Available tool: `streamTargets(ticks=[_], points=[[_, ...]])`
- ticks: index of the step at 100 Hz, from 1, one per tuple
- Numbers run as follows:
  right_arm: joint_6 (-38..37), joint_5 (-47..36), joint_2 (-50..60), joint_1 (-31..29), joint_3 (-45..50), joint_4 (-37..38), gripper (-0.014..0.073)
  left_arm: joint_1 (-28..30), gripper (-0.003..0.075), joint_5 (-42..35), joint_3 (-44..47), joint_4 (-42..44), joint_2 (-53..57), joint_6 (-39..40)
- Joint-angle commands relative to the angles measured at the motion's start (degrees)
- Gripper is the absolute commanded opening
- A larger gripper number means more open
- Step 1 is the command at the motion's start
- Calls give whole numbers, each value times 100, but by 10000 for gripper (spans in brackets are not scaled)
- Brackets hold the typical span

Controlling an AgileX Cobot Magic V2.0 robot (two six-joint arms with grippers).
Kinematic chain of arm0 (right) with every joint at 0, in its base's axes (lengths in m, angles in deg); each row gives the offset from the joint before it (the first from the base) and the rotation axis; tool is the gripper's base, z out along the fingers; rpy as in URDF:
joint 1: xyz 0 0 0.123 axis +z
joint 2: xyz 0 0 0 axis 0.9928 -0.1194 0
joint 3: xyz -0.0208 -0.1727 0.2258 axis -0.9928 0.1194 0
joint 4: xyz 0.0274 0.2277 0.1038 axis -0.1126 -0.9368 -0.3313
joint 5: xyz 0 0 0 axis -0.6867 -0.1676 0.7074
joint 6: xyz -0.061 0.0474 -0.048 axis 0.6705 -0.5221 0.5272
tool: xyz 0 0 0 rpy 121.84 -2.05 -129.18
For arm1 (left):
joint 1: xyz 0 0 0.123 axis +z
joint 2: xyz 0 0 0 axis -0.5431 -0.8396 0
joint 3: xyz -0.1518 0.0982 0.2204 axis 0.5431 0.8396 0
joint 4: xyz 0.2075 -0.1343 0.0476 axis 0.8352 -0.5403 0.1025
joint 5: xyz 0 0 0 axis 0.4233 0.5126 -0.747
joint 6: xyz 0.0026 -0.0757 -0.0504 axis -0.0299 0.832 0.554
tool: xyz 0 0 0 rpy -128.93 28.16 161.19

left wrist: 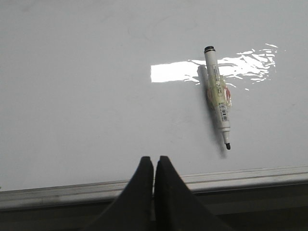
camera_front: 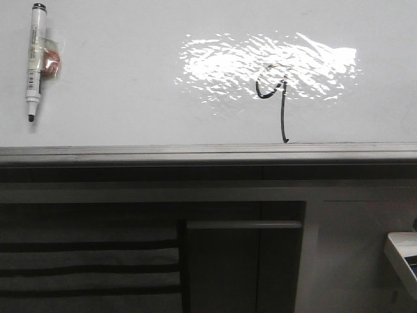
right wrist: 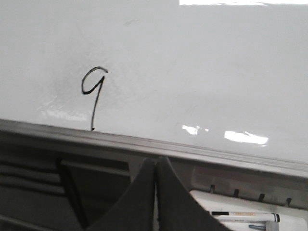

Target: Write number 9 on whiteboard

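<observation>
Front view alone shows number 9 (camera_front: 277,98) with marker (camera_front: 34,60) on the board.

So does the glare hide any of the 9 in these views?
Front view: the glare patch on the whiteboard covers the number 9's loop, but the stroke stays legible. Right wrist view: the 9 sits clear of reflections, sharp. Left wrist view: glare falls behind the marker; no 9 visible.

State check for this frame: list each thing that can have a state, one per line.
number 9: drawn, loop open, tail reaching near the board's lower edge
whiteboard: otherwise unmarked, with glare
marker: uncapped, lying on the board, unheld
left gripper: shut, empty
right gripper: shut, empty
</observation>
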Motion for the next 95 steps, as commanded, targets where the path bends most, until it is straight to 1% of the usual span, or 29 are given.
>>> streamTargets(ticks=[1,10,20,29,32,34,47,95], points=[[31,-1281,246,-225,524,76,-72,14,-20,-486,149,-58,146,-3],[31,-1987,480,-247,1152,76,-72,14,-20,-486,149,-58,146,-3],[31,-2992,665,-247,1864,64,-72,14,-20,-486,149,-58,146,-3],[31,-3601,827,-247,2296,53,-72,14,-20,-486,149,-58,146,-3],[31,-3345,827,-247,2239,53,-72,14,-20,-486,149,-58,146,-3],[31,-3317,827,-247,2226,53,-72,14,-20,-486,149,-58,146,-3],[31,-3493,827,-247,2268,53,-72,14,-20,-486,149,-58,146,-3],[31,-3483,827,-250,2268,53,-72,14,-20,-486,149,-58,146,-3]])
